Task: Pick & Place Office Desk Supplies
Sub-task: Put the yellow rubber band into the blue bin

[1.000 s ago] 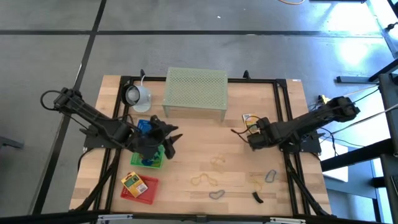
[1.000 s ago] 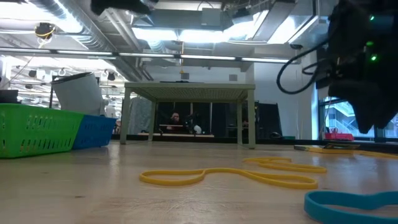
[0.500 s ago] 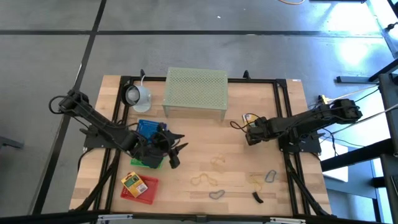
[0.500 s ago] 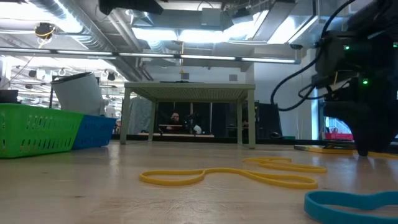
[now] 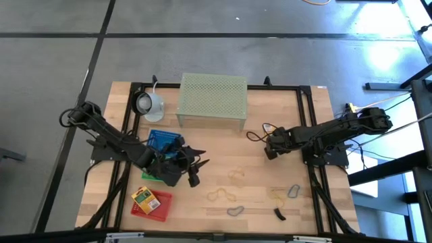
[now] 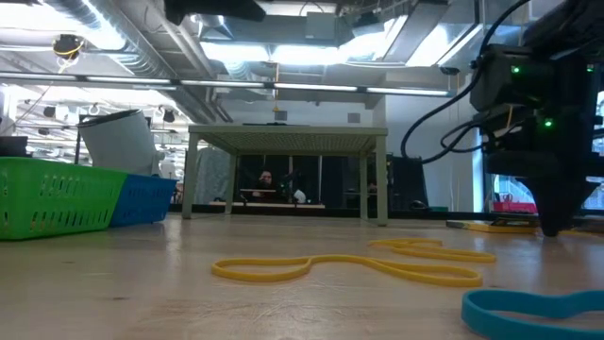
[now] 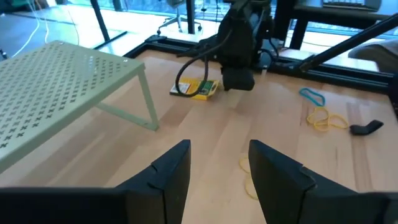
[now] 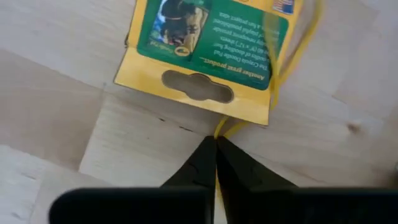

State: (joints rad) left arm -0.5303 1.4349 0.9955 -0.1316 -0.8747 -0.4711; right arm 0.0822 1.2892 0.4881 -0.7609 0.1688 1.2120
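My right tool [image 8: 216, 146] was pinched on the yellow band [image 8: 283, 68] beside the yellow box [image 8: 208, 53], near the mesh stand [image 5: 211, 100]. Lifting, I feared dragging that box. Left tool [image 7: 214, 165] hovered spread.

Both arms are dark, jointed and slim, trailing looped black cables; small green lights glow on the right arm [image 6: 552, 104], and the left gripper's fingers [image 7: 283, 171] are broad, matte black.

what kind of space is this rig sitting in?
Probably an open lab or workshop, not an office: bare concrete floor around the table, exposed ceiling ducts and strip lights, and big windows onto a room with an office chair.
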